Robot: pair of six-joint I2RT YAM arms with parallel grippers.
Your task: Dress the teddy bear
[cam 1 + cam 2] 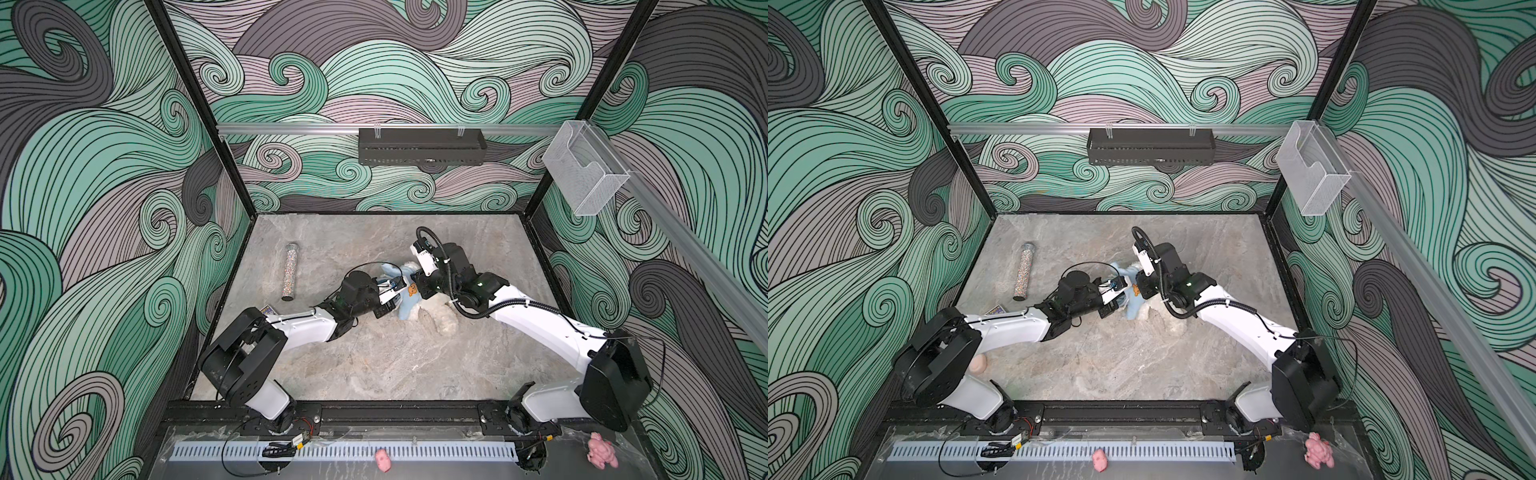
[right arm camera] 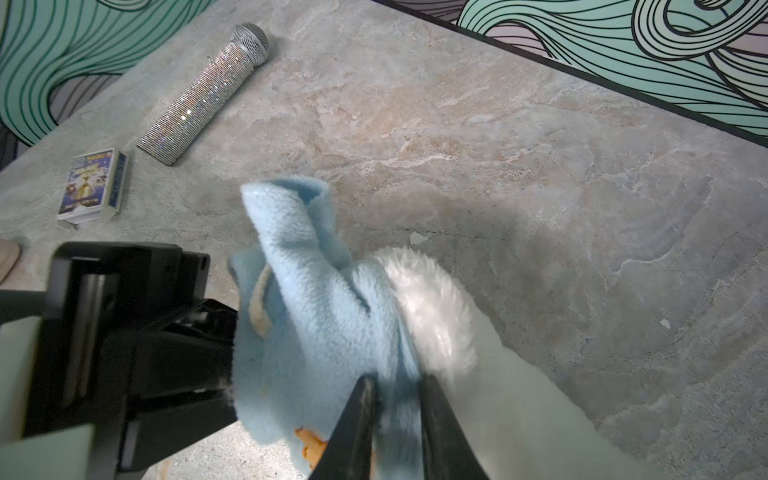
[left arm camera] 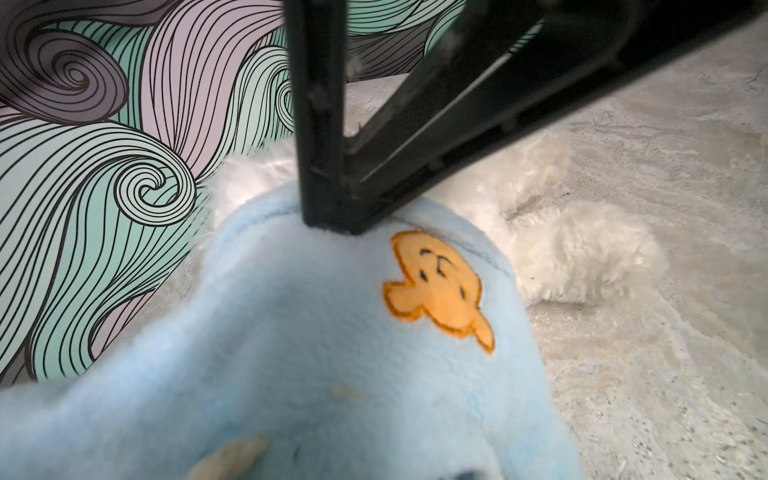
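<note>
The marble table [image 1: 374, 365] carries the whole job at its middle. The teddy bear [image 1: 441, 321] lies flat there, slightly right of centre, with its white legs toward the near edge. The blue garment [image 1: 404, 306] with an orange patch [image 3: 436, 286] is bunched over its upper body.

I judge this to be the step of pulling the garment down over the bear. A tuft of white fur [image 2: 432, 307] pokes out beside the cloth, though I cannot tell whether it is the head or an arm.

The left gripper [image 1: 392, 307] comes in from the left. Its jaws are hidden under the fleece, fully closed, and seem to be pinching the garment's left side. The right gripper [image 2: 397, 382] reaches in from the right, its jaws narrow with blue hem clamped between them.

The next move calls for both arms to spread the opening and draw it toward the legs together. Uneven pulling would likely drag the light bear across the table instead.

The two grippers crowd each other over the bear. Well to the left lie a glitter microphone [image 2: 203, 95] and, nearer, a card box [image 2: 93, 185], both clear of the work. Two pink plush toys [image 1: 600, 455] [image 1: 383, 459] sit beyond the near rail.
</note>
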